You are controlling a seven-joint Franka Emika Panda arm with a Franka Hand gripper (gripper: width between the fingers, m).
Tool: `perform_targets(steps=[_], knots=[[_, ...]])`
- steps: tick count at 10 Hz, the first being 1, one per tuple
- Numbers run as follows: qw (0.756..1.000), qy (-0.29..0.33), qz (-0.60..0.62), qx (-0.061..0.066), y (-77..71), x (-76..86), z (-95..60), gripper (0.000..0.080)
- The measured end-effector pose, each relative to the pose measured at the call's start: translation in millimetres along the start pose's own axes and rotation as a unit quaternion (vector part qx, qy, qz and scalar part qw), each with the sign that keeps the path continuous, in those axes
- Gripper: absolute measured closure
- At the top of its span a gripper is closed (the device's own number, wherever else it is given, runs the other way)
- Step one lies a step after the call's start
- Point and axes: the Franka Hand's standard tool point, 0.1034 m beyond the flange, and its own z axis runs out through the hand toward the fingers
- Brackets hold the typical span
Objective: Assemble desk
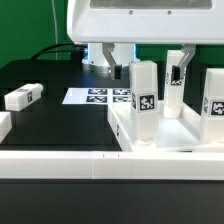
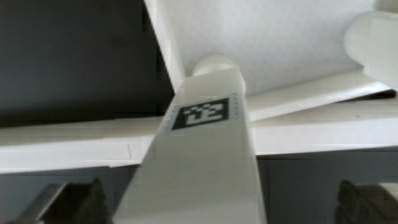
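Exterior view: low, near counter [image 1: 45, 75] height, set beyond the near edge, facing the arm [image 1: 140, 20] across the desk top [image 1: 175, 135]. Wrist view: very close, looking along a tagged leg [image 2: 199, 150] onto that top. Shared: leg, top.

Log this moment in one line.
gripper: open, astride upright leg | other legs: upright on desk top | loose leg: lying on table

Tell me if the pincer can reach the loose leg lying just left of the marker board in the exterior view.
Probably yes: that leg lies flat on the table, nothing over it. The pincer hangs open among upright legs, so rise first.
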Motion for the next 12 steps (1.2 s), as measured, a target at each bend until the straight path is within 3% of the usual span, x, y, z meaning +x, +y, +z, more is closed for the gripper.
perform_targets(steps=[1, 3, 4, 5, 8, 12], knots=[[1.0, 0.0, -0.01, 0.0, -0.1, 0.0, 0.0, 0.015], [0.998, -0.001, -0.06, -0.004, 2.7, -0.1, 0.4, 0.041], [0.998, -0.001, -0.059, -0.005, 2.9, -0.2, 0.5, 0.041], [0.999, -0.001, -0.054, -0.005, 3.6, -0.4, 0.9, 0.051], [1.0, -0.002, -0.026, -0.004, 4.7, -0.6, 1.4, 0.051], [0.987, 0.0, 0.163, 0.002, 11.8, -0.4, 2.3, 0.0509]])
